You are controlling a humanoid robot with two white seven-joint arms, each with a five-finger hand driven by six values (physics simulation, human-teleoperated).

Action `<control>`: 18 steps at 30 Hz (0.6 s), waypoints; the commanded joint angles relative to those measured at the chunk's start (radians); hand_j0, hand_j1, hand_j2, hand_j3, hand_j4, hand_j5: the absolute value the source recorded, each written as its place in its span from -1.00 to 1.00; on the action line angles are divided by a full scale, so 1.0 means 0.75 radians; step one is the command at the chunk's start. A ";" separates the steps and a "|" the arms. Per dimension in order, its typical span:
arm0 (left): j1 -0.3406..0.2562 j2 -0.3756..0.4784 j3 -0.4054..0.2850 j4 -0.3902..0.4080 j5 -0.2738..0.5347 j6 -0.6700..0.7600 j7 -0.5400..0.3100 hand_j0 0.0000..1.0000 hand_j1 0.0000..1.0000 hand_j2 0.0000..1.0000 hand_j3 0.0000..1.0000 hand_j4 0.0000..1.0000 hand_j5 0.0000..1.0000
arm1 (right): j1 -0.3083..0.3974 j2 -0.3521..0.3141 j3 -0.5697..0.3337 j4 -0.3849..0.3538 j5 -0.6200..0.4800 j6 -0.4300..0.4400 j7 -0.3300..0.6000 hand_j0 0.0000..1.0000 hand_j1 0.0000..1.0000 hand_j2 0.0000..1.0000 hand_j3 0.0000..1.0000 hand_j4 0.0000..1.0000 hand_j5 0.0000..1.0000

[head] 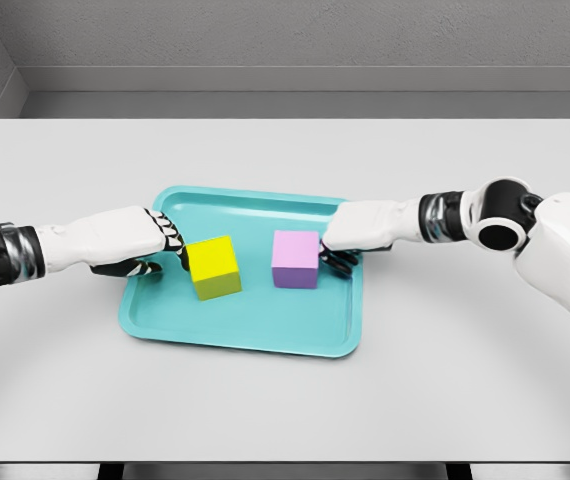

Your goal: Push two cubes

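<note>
Centrally, 2 cubes (214, 267) (296, 259) apart on tray (245, 335).

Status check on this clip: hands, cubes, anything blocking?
Left hand against yellow cube, fingers curled. Right hand against pink cube, fingers curled. Both cubes on teal tray, gap between them. Nothing in the way.

One view only, taken from the robot's head. The scene is looked down on at a slant, facing forward across the white table (285, 400) toward the grey back wall (305, 35). The whole tabletop width is framed, with its near edge seen at the bottom. The teal tray (240, 335) is centred at middle distance. Both arms are caught entering from the left and right edges. No second view is supplied, so no overlap is shared.
</note>
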 commanded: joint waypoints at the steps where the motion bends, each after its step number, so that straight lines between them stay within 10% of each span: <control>1: 0.000 0.002 0.000 -0.001 -0.021 -0.011 -0.003 0.26 0.26 0.26 0.26 0.26 0.26 | 0.000 0.009 0.001 0.000 -0.009 0.003 0.000 -0.79 -0.79 -0.79 -0.79 -0.79 -0.79; 18: -0.002 -0.024 0.006 0.058 0.004 -0.011 -0.003 0.22 0.22 0.22 0.22 0.22 0.22 | -0.010 0.043 0.021 0.004 -0.007 0.003 0.000 -0.79 -0.79 -0.79 -0.79 -0.79 -0.79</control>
